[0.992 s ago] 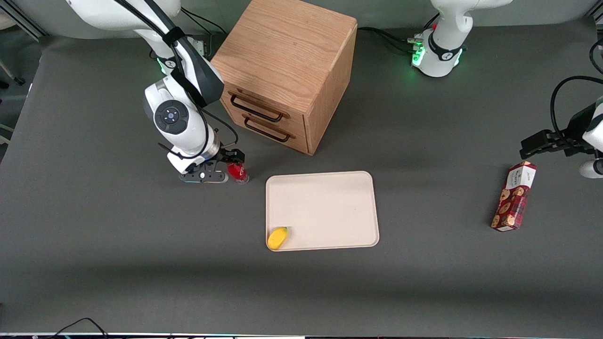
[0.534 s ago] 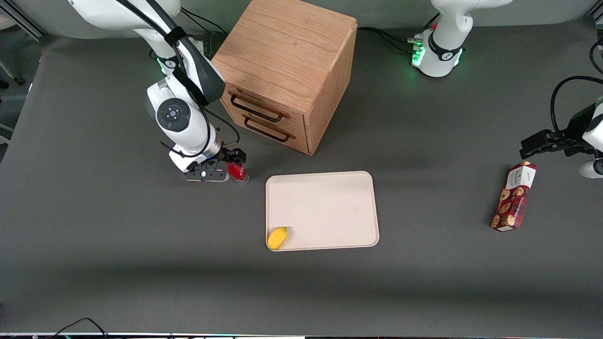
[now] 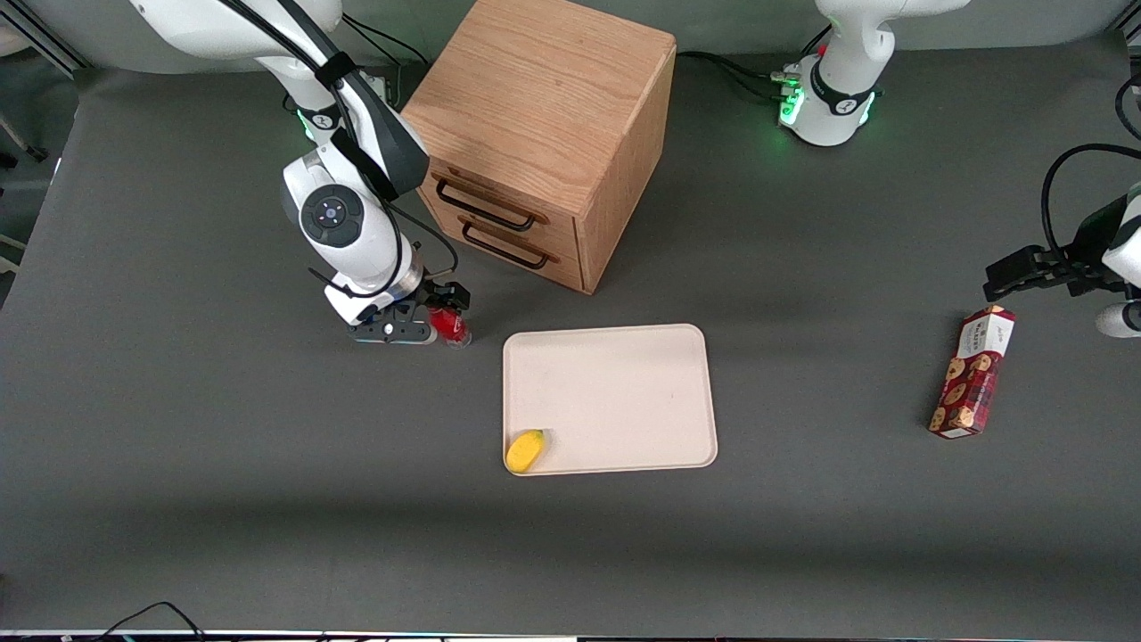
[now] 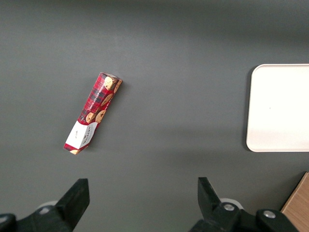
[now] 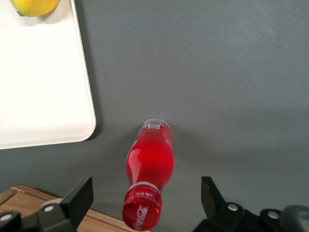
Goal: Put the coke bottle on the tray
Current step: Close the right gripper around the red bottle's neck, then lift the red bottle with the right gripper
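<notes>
Bottle (image 5: 149, 180) stands upright on the worktop (image 3: 223, 464) near the tray (image 3: 624, 392), beside its corner nearest the cabinet (image 3: 544, 134). The end effector (image 5: 147, 205) straddles it, fingers wide apart, not touching. It looks small, light, rigid and smooth, so likely slippery and easily tipped. Gripping the red body below the cap seems safest. A yellow fruit (image 3: 524, 450) occupies one tray corner.

Six kinds of thing, one of each, on the dark grey surface (image 3: 802, 535).
One tiny red coke bottle (image 3: 450, 325), one pale beige rectangular tray (image 3: 624, 392), one small yellow fruit-like object (image 3: 524, 450), one wooden two-drawer cabinet (image 3: 544, 134), one red cookie box (image 3: 972, 372), one end effector (image 3: 419, 323) over the bottle.
</notes>
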